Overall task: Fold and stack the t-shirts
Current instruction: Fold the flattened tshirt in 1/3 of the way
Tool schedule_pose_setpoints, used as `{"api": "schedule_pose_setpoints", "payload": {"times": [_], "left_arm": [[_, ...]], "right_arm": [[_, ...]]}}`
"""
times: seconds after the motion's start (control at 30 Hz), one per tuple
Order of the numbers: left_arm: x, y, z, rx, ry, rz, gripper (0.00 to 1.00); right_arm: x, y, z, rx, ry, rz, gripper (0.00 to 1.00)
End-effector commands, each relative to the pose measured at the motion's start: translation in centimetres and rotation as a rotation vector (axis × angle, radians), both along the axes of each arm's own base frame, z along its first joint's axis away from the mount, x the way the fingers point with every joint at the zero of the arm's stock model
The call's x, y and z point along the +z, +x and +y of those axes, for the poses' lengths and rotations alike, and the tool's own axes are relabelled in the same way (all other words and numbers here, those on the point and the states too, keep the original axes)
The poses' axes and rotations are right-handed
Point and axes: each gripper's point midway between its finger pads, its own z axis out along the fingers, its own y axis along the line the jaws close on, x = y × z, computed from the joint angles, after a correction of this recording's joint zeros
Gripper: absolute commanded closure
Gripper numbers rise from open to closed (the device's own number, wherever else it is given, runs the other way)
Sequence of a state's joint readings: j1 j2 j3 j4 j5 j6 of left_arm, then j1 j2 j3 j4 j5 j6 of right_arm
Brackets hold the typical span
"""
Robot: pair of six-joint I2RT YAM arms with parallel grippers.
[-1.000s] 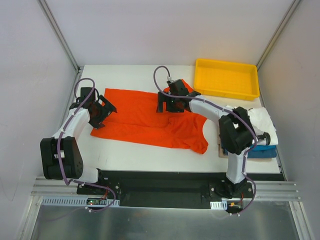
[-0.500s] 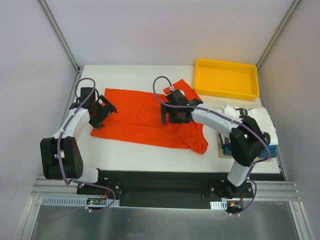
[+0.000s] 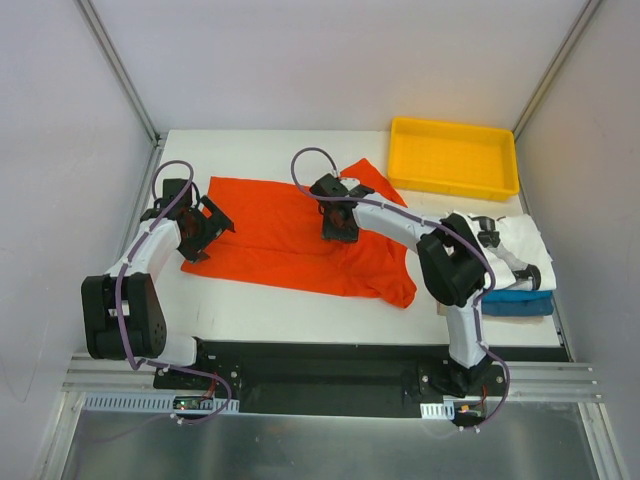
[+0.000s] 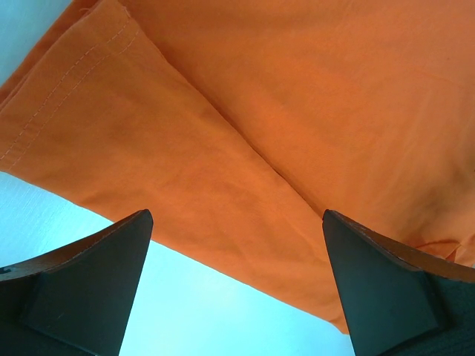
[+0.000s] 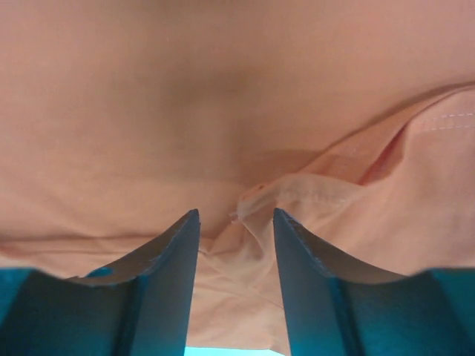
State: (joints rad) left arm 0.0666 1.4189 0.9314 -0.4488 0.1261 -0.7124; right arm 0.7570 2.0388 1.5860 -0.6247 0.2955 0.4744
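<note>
White table (image 3: 300, 305) holds the shirt (image 3: 280, 235) beneath my left pincer (image 4: 236, 215), spread wide, and my right pincer (image 5: 235, 213), parted astride its bunched cloth; a shallow clench could catch one layer, skewing the fold.

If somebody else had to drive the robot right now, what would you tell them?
Left gripper: open, low over the left end of the orange t-shirt, holding nothing.
Right gripper: slightly open, down on the shirt's middle with a wrinkle between its fingers, not clamped.
The orange t-shirt lies mostly spread out on the table.
Done: the white t-shirt sits on the blue t-shirt at the right edge.
Left: finish folding the orange one and add it to that pile.
</note>
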Motion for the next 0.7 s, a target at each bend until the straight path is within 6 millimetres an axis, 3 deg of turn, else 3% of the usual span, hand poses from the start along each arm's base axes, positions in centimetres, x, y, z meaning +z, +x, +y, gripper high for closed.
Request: {"api": "schedule_pose_setpoints", "payload": {"times": [0.0, 0.03, 0.13, 0.2, 0.33, 0.5, 0.63, 0.67], "left_arm": [[0.6, 0.1, 0.2, -0.017, 0.01, -0.025, 0.01], [0.6, 0.1, 0.3, -0.016, 0.011, -0.025, 0.01], [0.6, 0.0, 0.3, -0.015, 0.01, -0.023, 0.01], [0.6, 0.1, 0.3, -0.013, 0.009, -0.026, 0.01], [0.6, 0.0, 0.3, -0.01, 0.007, -0.024, 0.01], [0.5, 0.0, 0.3, -0.012, 0.006, -0.023, 0.01], [0.5, 0.0, 0.4, -0.012, 0.007, -0.022, 0.01], [0.5, 0.1, 0.3, -0.014, 0.007, -0.024, 0.01]], "right_arm": [[0.2, 0.8, 0.1, -0.043, -0.019, 0.005, 0.53], [0.3, 0.9, 0.2, -0.045, -0.018, 0.005, 0.54], [-0.1, 1.0, -0.4, -0.059, -0.059, 0.007, 0.75], [0.2, 1.4, -0.7, -0.069, -0.072, -0.019, 0.99], [1.7, 2.0, -0.6, -0.056, -0.076, -0.071, 1.0], [4.5, 2.5, 2.0, 0.062, -0.036, -0.148, 0.99], [4.6, 2.7, 3.7, 0.118, -0.025, -0.141, 0.99], [3.9, 2.5, 4.1, 0.131, -0.027, -0.117, 0.99]]}}
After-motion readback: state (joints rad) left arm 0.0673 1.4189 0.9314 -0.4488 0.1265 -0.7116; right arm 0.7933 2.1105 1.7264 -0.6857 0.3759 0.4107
